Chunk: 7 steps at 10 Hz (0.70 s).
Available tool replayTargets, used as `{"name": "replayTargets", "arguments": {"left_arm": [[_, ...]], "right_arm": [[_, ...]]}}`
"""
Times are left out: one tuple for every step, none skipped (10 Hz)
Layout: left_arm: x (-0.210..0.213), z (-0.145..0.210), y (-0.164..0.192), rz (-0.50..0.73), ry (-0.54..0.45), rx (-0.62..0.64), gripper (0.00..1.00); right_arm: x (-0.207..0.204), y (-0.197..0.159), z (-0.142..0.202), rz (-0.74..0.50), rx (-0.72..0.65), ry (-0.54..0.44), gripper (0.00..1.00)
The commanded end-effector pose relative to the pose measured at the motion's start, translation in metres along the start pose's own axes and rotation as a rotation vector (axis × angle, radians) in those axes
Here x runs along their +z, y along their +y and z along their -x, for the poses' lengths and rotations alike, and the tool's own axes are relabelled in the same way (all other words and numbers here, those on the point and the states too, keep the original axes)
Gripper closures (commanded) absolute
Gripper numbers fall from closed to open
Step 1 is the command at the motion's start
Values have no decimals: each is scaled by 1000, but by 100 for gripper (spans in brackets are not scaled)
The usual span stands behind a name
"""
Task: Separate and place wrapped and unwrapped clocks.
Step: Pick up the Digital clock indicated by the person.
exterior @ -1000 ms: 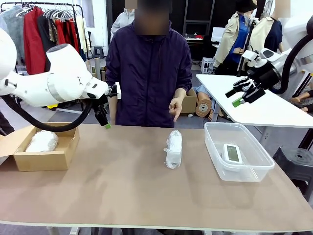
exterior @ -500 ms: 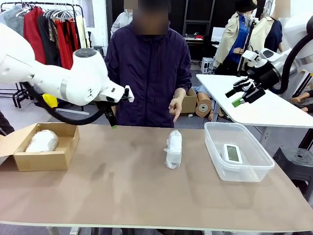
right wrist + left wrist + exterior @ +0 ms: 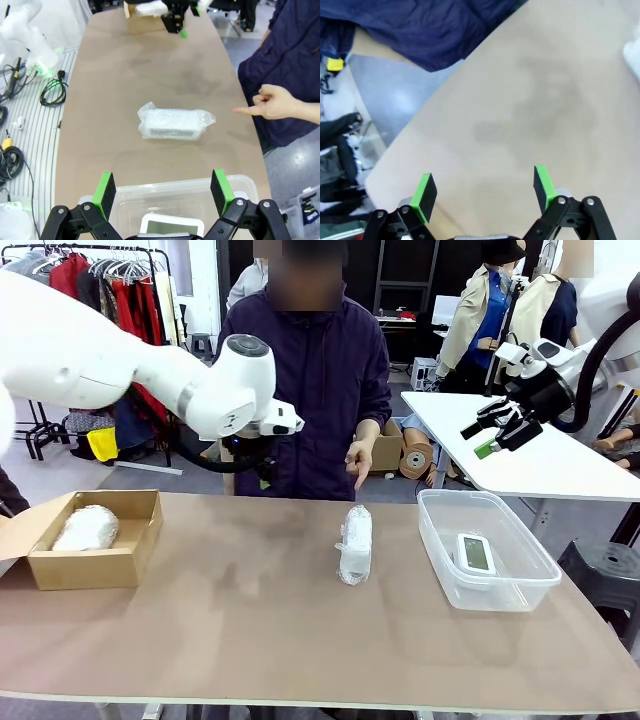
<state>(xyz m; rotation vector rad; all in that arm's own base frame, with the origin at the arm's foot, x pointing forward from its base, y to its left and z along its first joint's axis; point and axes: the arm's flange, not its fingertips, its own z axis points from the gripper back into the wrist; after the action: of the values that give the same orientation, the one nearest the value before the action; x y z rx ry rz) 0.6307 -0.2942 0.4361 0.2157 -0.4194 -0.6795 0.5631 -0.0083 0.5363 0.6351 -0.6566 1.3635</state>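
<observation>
One wrapped bundle (image 3: 85,528) lies in the cardboard box (image 3: 95,568) at the far left; the bare clock (image 3: 474,552) lies in the clear tub (image 3: 520,580) at the right; so the step in hand, as I judge it, concerns the second wrapped bundle (image 3: 355,545), which lies alone on the table (image 3: 250,630) between box and tub, apart from both; the person's hand (image 3: 358,462) points down at it from the far side. The left gripper (image 3: 482,182) hangs above bare table to the left of that bundle, jaws wide and empty; the right gripper (image 3: 483,438) is raised at the far right, beyond the tub, jaws likewise wide, holding nothing. The next move calls for the left gripper to travel right and come down over the bundle, jaws across its narrow width, since it lies lengthwise near to far; the wrap looks lumpy and slippery, so a grip at the middle seems safest; the box would then be its place.
</observation>
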Motion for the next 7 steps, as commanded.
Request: {"name": "replayTargets", "arguments": {"left_arm": [[-11,-23,1,71,-45,194,0],[-14,-27,0,73,-57,237,0],[-15,-27,0,87,-71,200,0],[-13,-20,-6,73,-21,165,0],[-13,-20,-6,73,-21,165,0],[-13,-20,-6,73,-21,165,0],[-13,-20,-6,73,-21,165,0]], "right_arm": [[-1,4,2,10,23,18,0],[-1,4,2,10,23,18,0],[-1,4,2,10,23,18,0],[-1,4,2,10,23,18,0],[-1,4,2,10,23,18,0],[-1,4,2,10,23,18,0],[-1,4,2,10,23,18,0]]}}
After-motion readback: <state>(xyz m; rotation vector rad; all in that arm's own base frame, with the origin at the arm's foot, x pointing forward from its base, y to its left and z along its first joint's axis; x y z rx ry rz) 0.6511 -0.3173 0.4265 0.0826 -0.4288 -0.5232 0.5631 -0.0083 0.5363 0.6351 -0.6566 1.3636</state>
